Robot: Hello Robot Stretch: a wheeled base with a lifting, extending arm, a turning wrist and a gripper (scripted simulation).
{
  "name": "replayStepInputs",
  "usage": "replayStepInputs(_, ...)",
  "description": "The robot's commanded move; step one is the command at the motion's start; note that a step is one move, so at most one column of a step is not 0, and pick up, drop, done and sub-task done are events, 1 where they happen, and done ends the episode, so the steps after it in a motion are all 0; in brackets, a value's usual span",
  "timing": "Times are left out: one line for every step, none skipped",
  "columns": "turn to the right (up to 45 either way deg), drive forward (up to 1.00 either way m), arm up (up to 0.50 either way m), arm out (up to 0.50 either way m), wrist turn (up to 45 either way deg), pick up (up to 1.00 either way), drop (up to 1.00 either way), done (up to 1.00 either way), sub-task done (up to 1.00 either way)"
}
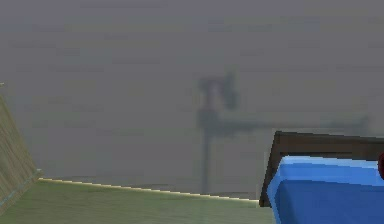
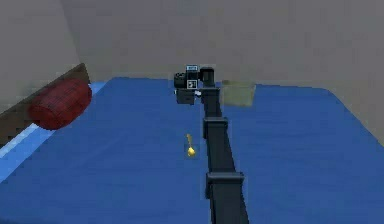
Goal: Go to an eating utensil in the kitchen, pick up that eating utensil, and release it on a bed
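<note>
Arm side view: smooth blue bed (image 2: 300, 140) | 1 slim yellow utensil (image 2: 189, 146) lying on it | rounded red pillow (image 2: 60, 103) | gripper (image 2: 182, 82) load: cannot tell

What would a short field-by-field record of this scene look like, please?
bed: blue, wide
arm: dark bar reaching out above the bed
gripper: at the arm's far end; whether it holds anything cannot be told
small yellow thing: lying on the bed, just left of the arm
red cushion: at the bed's left edge
</note>
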Motion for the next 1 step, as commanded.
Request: replayStepInputs(0.0,0.00,0.00,-0.08,0.0,0.00,0.00,0.00,0.00)
